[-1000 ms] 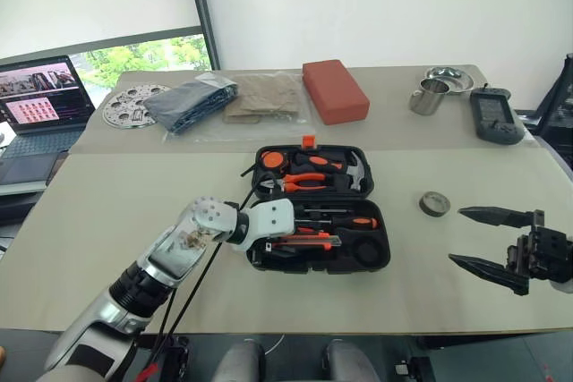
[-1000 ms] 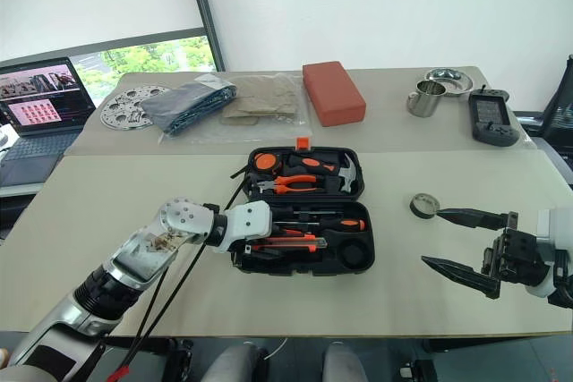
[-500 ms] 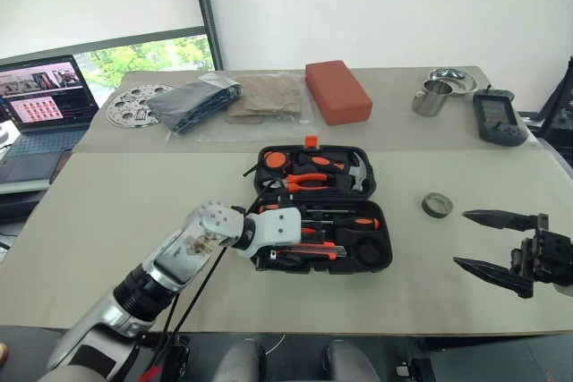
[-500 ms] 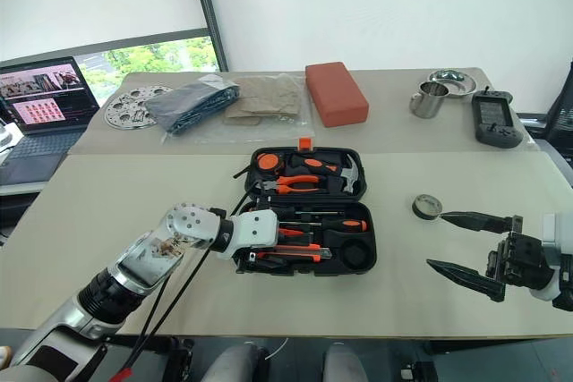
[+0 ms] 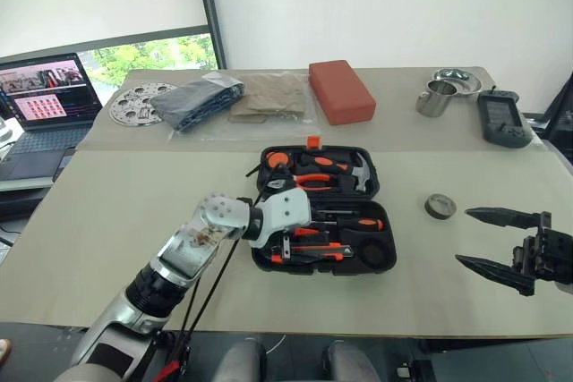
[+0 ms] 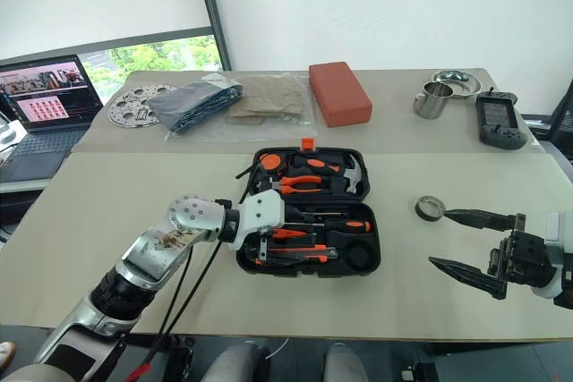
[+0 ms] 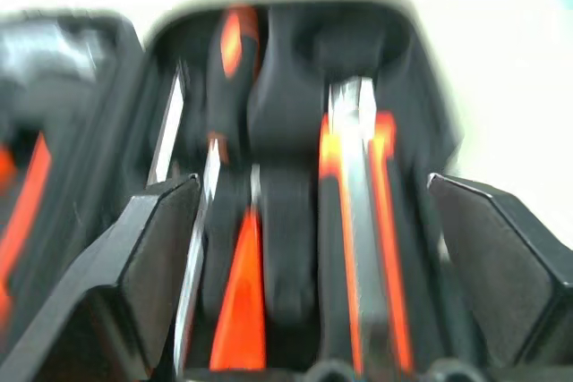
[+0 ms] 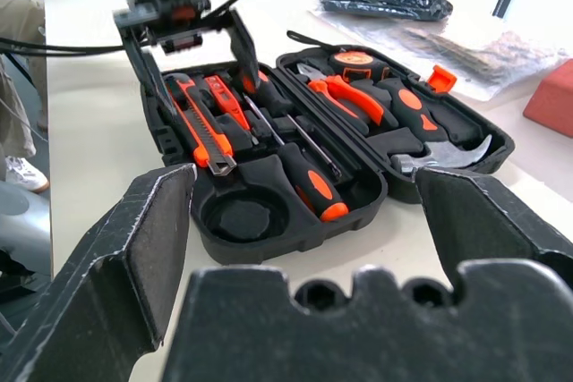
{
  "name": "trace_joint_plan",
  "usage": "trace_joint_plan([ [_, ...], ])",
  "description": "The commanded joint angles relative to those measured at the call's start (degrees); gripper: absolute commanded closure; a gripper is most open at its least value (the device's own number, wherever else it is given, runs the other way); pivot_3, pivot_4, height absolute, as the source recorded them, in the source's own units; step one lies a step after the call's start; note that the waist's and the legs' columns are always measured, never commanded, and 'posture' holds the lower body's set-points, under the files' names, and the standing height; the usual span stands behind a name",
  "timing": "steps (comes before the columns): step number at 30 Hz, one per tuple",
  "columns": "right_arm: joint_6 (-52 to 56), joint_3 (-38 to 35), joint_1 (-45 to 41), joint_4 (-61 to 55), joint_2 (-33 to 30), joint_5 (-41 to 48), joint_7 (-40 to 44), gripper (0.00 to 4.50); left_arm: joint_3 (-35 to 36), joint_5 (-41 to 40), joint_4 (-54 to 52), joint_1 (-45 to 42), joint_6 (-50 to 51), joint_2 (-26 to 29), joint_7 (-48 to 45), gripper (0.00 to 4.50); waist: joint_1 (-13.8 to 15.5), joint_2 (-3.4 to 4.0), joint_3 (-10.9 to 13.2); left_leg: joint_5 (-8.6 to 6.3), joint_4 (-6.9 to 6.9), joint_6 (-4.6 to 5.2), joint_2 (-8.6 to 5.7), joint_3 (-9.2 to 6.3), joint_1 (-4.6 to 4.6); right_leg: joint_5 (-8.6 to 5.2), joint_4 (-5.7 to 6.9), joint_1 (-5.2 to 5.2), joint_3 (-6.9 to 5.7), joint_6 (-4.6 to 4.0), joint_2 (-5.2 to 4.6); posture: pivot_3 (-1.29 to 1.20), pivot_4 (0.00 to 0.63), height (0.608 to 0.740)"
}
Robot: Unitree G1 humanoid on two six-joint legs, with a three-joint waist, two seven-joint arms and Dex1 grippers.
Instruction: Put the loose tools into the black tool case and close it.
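My left pincer, spread wide and empty, hangs over the left end of the black tool case; its lid lies far side, long axis left-right.

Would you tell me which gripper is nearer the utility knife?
Left. The left gripper hangs open just above the utility knife in the black tool case; the right gripper waits open well away from it.

I can't read any text, label or number; the open laptop's screen is illegible.
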Motion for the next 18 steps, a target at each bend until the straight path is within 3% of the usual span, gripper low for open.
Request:
trace_joint_plan([
  [1,-1.0,-1.3,-0.6,-0.4,-0.4,0.2,0.1,0.0,5.9,-7.4,-3.2,-1.3,0.0,-1.4,-1.1,0.06,-0.2,0.01,0.0,0.0,0.0,0.0,0.0,0.0,0.0,-0.01,0.01,0.0,0.0,0.02,0.01,0.0,0.15,0.707],
  [4,-1.0,-0.8,-0.9,-0.5,-0.1,0.2,-0.1,0.0,6.4,-9.1,-1.9,-0.7,-1.6,-1.6,-2.2,0.06,-0.3,0.03,0.0,0.0,0.0,0.0,-0.01,0.02,0.01,-0.04,0.03,0.05,0.01,0.06,0.02,0.0,0.15,0.707],
  [5,-1.0,-0.8,-0.9,-0.6,0.0,0.2,-0.2,0.0,6.1,-9.3,-1.1,-0.4,-2.2,-1.7,-2.4,0.31,-0.4,0.03,0.0,0.0,0.01,0.0,-0.02,0.02,0.02,-0.04,0.04,0.05,0.01,0.06,0.02,0.0,0.15,0.707],
  [7,-0.9,-0.7,-0.8,-0.9,0.1,0.2,-0.3,0.0,5.0,-8.7,0.2,0.2,-3.3,-1.3,-3.3,0.84,-0.4,0.03,0.0,0.0,0.02,0.0,-0.03,0.02,0.08,-0.03,0.05,0.05,0.02,0.06,0.02,0.0,0.15,0.707],
  [11,-0.9,-1.1,-0.2,-1.3,0.1,0.4,-0.4,0.0,4.0,-9.3,3.2,1.2,-4.7,-1.5,-4.9,2.47,-0.4,0.03,0.0,0.0,0.01,0.0,-0.03,0.04,0.33,-0.02,0.05,0.05,0.03,0.03,0.02,0.0,0.15,0.707],
  [13,-0.8,-1.2,0.1,-1.5,0.2,0.4,-0.6,0.0,2.8,-7.9,5.9,1.7,-6.2,-0.9,-6.3,3.0,-0.4,0.03,0.0,0.0,0.01,0.0,-0.03,0.04,0.33,-0.02,0.05,0.04,0.04,0.03,0.02,0.0,0.15,0.707],
  [16,-0.8,-1.2,0.3,-1.8,0.2,0.5,-0.7,0.0,2.0,-6.7,8.0,2.4,-8.0,-0.3,-6.9,4.18,-0.4,0.03,0.0,0.0,0.01,0.0,-0.03,0.04,0.34,-0.02,0.05,0.05,0.04,0.03,0.02,0.0,0.15,0.707],
  [18,-0.6,-0.9,0.2,-2.0,0.1,0.4,-1.0,0.0,1.3,-5.1,10.7,2.7,-9.9,-0.6,-6.4,4.42,-0.4,0.03,0.0,0.0,0.0,0.0,-0.03,0.04,0.34,-0.02,0.05,0.04,0.05,0.03,0.02,0.0,0.15,0.707],
])
